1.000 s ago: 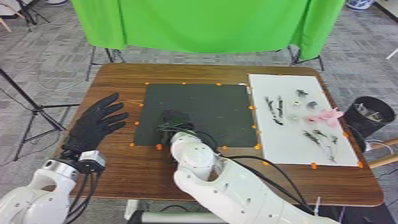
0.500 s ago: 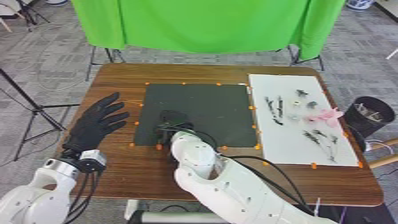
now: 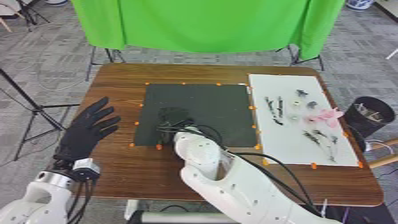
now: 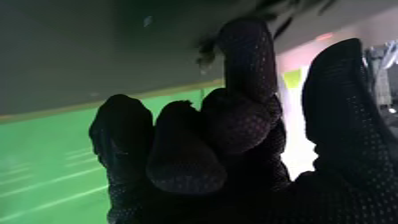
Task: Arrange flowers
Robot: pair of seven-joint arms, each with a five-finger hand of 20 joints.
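Your right hand [image 3: 175, 118] is closed, though in the right wrist view one finger [image 4: 250, 55] reaches up nearly straight, others bend inward, and the thumb [image 4: 333, 95] stands upright, apart from them. Whether they have hold of anything, I can't tell you.

That hand is over the dark mat [image 3: 218, 102], on the mat's 9 o'clock side. Take 12 as the table's far edge. Your left hand [image 3: 84, 132] is at 9 o'clock on the table [image 3: 120, 175], its fingers straight and spread, pointing towards 1.

You have the flowers laid out on the white sheet [image 3: 280, 150], at 3 o'clock on the table. Going round the sheet, you'll find the pink flower [image 3: 330, 116] by its 3 o'clock edge, long-stemmed sprigs [image 3: 321, 139] at 5, dark sprigs [image 3: 275, 114] at 10, and a small greyish sprig [image 3: 302, 93] at 12.

Beyond the table at 3 o'clock stands your black bin [image 3: 370, 122]; past the far edge, at 12, hangs the green cloth [image 3: 209, 27].
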